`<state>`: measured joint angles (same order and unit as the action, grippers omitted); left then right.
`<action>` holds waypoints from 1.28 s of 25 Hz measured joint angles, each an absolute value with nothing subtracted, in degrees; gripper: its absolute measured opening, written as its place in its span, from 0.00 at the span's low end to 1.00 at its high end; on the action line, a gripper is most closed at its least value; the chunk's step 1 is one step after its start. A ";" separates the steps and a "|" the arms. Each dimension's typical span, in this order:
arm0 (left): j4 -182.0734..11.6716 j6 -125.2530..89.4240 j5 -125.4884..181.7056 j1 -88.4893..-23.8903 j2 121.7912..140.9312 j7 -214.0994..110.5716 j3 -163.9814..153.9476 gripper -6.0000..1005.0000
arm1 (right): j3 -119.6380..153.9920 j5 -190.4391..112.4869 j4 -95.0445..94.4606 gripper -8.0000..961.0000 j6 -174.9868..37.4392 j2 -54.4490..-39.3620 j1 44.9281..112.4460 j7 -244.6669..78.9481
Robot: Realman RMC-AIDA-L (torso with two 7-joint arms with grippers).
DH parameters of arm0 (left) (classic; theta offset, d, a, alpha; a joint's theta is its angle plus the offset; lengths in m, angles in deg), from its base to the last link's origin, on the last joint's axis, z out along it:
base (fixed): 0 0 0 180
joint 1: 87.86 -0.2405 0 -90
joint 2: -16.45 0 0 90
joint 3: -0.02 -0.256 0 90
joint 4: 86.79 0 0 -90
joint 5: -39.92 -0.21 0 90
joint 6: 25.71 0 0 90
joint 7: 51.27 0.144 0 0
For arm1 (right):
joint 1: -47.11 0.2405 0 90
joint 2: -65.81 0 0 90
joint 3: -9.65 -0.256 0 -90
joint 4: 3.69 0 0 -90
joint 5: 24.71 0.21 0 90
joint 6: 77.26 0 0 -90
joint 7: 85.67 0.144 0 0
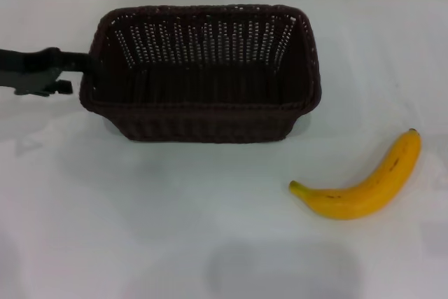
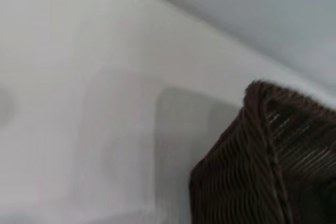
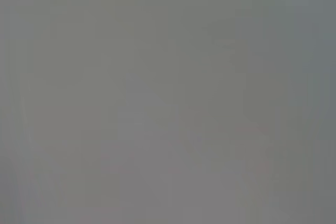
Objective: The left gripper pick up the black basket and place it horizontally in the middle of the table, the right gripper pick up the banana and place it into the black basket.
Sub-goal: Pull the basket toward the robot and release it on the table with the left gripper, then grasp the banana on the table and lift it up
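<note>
Fingers of the left gripper (image 1: 78, 68) reach in from the robot's left and meet the left short end of the basket at its rim; whether they are spread wide, narrowed or pinching the rim cannot be told, since their tips merge with the dark weave. On the plain white, smooth counter (image 1: 175, 243), the large rectangular, dark brown-black woven wicker basket (image 1: 203, 71) with sloping openwork sides and a thick rim sits upright toward the far middle, its long axis running left to right. Its near right corner seems to sit slightly above its own shadow, so it may be held just clear of the surface or be settling; this is a judgement. The left wrist view shows one corner of the basket (image 2: 268, 156) close to the camera, with bare counter beyond.

Progress, as judged: the basket already lies horizontally and near the centre, so the first step looks nearly complete, pending release. The second step is not yet begun. The single curved yellow banana (image 1: 364, 183) with thin dark marks and a dark tip lies on the counter toward the near right, well apart from the basket and from the left fingers. The right gripper is not seen in any view; its wrist view shows only a featureless grey field.
</note>
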<state>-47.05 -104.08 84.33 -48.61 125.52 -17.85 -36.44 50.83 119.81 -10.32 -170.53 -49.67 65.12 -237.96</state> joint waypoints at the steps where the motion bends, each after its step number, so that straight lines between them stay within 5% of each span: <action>1: -46.26 -103.93 86.10 -49.93 125.83 -16.75 -36.43 0.84 | 50.97 119.76 -10.13 0.91 -170.53 -49.60 65.12 -236.99; 7: -46.01 -101.87 109.39 -60.97 127.81 -0.65 -35.29 0.85 | 51.32 117.54 -7.47 0.91 -169.50 -48.97 64.08 -228.83; 15: -58.41 -101.88 137.29 -70.82 134.94 35.77 -24.97 0.85 | 52.93 103.31 7.97 0.91 -162.17 -46.11 58.12 -202.60; 18: -67.66 -101.58 144.53 -71.11 135.45 48.74 -21.85 0.84 | 52.96 94.65 14.56 0.91 -159.59 -43.34 56.50 -192.24; 21: -73.54 -101.62 151.20 -70.26 135.48 59.43 -20.15 0.84 | 52.49 81.52 22.90 0.91 -157.56 -38.88 55.52 -177.09; 24: -75.43 -101.73 154.47 -69.29 135.62 66.50 -20.08 0.84 | 51.99 72.38 31.10 0.91 -158.05 -37.07 54.98 -165.74; 26: -76.88 -100.97 156.22 -68.01 135.63 70.66 -20.08 0.84 | 51.99 67.90 37.57 0.91 -158.23 -37.78 54.19 -159.62; 29: -77.92 -97.65 158.67 -65.99 135.63 74.99 -20.06 0.84 | 51.81 59.71 50.48 0.91 -157.80 -41.14 53.39 -149.55; 32: -78.01 -92.20 160.13 -63.50 135.47 79.92 -20.05 0.84 | 51.63 49.68 64.99 0.90 -157.35 -46.71 53.65 -139.23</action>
<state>-78.01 -92.20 160.13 -63.50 135.47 79.92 -20.05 51.63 49.68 64.99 -157.35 -46.71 53.65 -139.23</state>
